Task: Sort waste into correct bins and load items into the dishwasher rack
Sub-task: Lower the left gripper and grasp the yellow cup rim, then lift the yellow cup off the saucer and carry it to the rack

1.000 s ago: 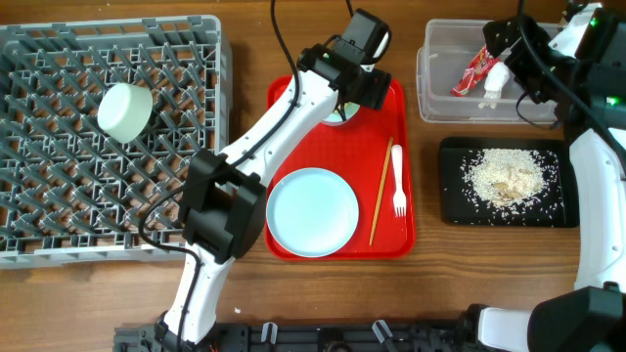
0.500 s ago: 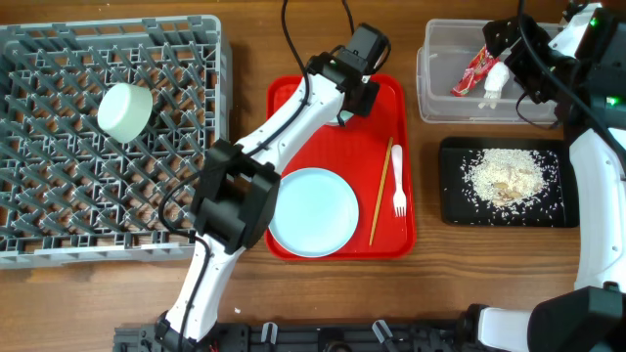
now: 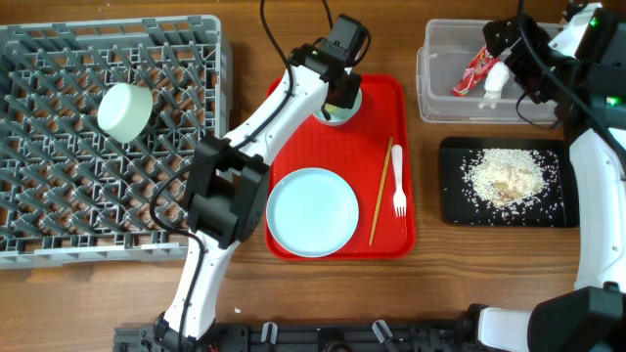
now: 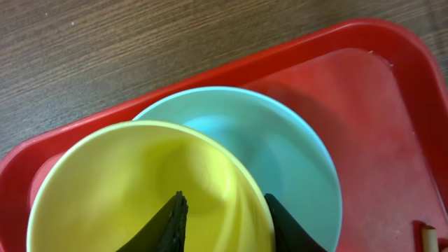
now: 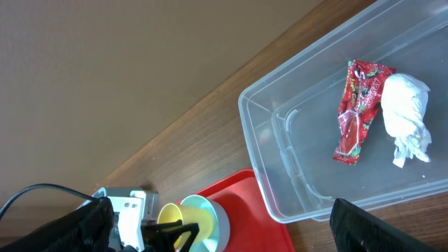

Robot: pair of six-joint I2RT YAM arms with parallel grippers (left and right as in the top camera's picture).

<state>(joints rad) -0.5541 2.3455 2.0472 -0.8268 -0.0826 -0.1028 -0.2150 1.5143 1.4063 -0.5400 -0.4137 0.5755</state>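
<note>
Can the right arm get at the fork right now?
Probably yes. The fork lies uncovered at the tray's right side, beside the chopstick. The left gripper is at the cup at the tray's far end, well clear.

You get bright, even light with soft shadows on the surface (image 3: 440, 284). Your left wrist view shows its dark fingers (image 4: 166, 225) slightly soft.

L arm (image 3: 279, 103) reaches fwd from the near edge, elbow bent, wrist tipped down. The left gripper (image 4: 224, 203) has its jaws drawn partway in; can't tell if clamped. R arm (image 3: 599, 166) runs up the right side, right gripper (image 5: 220, 210) w/ jaws spread wide.
</note>
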